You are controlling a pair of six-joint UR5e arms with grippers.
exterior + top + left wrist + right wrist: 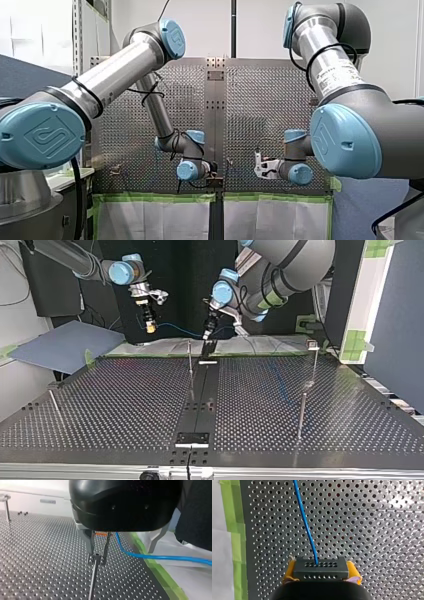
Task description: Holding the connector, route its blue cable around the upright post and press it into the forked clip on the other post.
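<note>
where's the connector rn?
Right wrist view: the connector is clamped between my right gripper's yellow pads, held in front of the perforated panel, with the blue cable running out ahead of it.

Two pincers, one connector, one blue cable, four posts (top view).

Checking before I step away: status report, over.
Right gripper shut on connector. Left gripper at post top, grip unclear. Blue cable strung between them, not in forked clip. Nothing in the way.
</note>
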